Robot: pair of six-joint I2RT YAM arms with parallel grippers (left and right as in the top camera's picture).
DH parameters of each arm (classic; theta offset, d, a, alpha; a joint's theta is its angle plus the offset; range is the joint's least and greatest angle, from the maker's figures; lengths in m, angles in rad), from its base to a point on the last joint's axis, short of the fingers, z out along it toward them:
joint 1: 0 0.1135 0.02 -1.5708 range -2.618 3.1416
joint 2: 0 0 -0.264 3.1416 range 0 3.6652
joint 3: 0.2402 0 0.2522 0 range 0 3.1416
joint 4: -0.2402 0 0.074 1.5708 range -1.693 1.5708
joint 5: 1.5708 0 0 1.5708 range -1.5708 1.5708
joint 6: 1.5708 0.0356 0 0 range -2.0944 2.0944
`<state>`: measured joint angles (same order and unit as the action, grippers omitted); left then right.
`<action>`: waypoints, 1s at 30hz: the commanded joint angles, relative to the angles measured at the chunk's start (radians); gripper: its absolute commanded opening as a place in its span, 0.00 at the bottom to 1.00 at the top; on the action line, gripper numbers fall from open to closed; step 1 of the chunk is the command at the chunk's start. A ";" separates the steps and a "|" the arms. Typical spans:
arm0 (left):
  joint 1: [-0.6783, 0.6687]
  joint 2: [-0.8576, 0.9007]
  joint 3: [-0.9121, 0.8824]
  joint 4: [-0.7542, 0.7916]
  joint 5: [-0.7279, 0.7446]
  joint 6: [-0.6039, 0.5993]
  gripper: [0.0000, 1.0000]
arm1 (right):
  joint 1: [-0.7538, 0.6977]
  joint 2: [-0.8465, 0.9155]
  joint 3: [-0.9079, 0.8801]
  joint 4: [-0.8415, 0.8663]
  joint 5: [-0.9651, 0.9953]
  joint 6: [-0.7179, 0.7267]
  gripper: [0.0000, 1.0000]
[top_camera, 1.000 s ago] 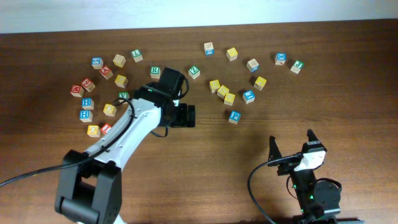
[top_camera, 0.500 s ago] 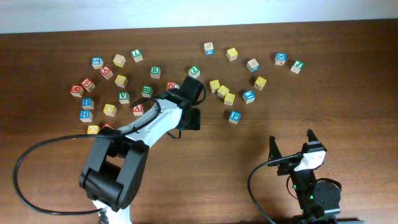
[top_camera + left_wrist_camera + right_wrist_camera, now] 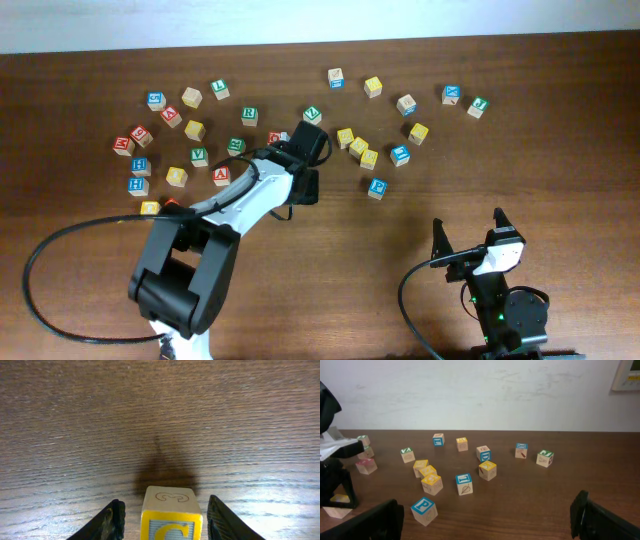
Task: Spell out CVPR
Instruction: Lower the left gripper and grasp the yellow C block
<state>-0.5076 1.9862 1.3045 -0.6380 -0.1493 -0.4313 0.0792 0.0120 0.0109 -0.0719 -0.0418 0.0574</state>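
wood-grain tabletop (image 3: 560, 160) with scattered letter cubes, overhead and wrist views. left gripper (image 3: 166, 499): its jaws flank the yellow c cube (image 3: 171, 515), which sits on bare wood. a narrow gap shows on each side, so the cube is not clamped. from overhead this cube is hidden beneath the left wrist. the wrist hangs between a red-lettered cube (image 3: 275, 137), just beside it, and a green cube (image 3: 313, 115) whose letter is too small to read. a cluster of three yellow cubes (image 3: 358, 147) lies near the wrist on its right. green r cube (image 3: 249, 115) stands beyond the arm, toward the wall. green v cube (image 3: 199, 156) lies in the crowded group left of the arm, with red, blue and yellow neighbours close around it. blue p cube (image 3: 377, 187) lies apart from the others, the cube nearest the right arm. right gripper (image 3: 468, 225): jaws spread wide, holding nothing, raised near the front edge and well apart from every cube. black cable (image 3: 60, 250) loops over the tabletop beside the left arm's base.
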 commanded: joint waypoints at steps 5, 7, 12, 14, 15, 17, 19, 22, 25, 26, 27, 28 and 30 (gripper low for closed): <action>0.006 0.043 0.019 0.002 -0.016 -0.002 0.43 | -0.002 -0.008 -0.005 -0.006 0.005 0.010 0.98; 0.006 0.042 0.035 -0.001 -0.016 -0.002 0.39 | -0.002 -0.008 -0.005 -0.006 0.005 0.010 0.98; 0.006 0.042 0.079 -0.048 -0.016 -0.002 0.33 | -0.002 -0.008 -0.005 -0.006 0.005 0.010 0.98; 0.006 0.042 0.079 -0.052 -0.016 -0.002 0.32 | -0.002 -0.008 -0.005 -0.006 0.005 0.010 0.98; 0.006 0.042 0.079 -0.057 -0.015 -0.002 0.32 | -0.002 -0.008 -0.005 -0.006 0.005 0.010 0.98; 0.006 0.042 0.079 -0.068 -0.015 -0.002 0.32 | -0.002 -0.008 -0.005 -0.006 0.005 0.010 0.98; 0.006 0.043 0.079 -0.090 -0.012 -0.002 0.37 | -0.002 -0.008 -0.005 -0.006 0.005 0.010 0.99; 0.006 0.043 0.079 -0.098 -0.013 -0.002 0.37 | -0.002 -0.008 -0.005 -0.006 0.005 0.010 0.99; 0.006 0.043 0.078 -0.096 -0.013 -0.002 0.36 | -0.002 -0.008 -0.005 -0.006 0.005 0.010 0.98; 0.006 0.043 0.079 -0.095 -0.013 -0.002 0.36 | -0.002 -0.008 -0.005 -0.006 0.005 0.010 0.98; 0.006 0.043 0.079 -0.089 -0.012 -0.002 0.36 | -0.002 -0.008 -0.005 -0.006 0.005 0.010 0.98; 0.006 0.043 0.079 -0.084 -0.012 -0.002 0.34 | -0.002 -0.008 -0.005 -0.006 0.005 0.010 0.98; 0.006 0.043 0.079 -0.079 -0.011 -0.002 0.29 | -0.002 -0.008 -0.005 -0.006 0.005 0.010 0.98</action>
<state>-0.5072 2.0144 1.3670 -0.7189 -0.1505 -0.4316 0.0792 0.0120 0.0109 -0.0719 -0.0422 0.0570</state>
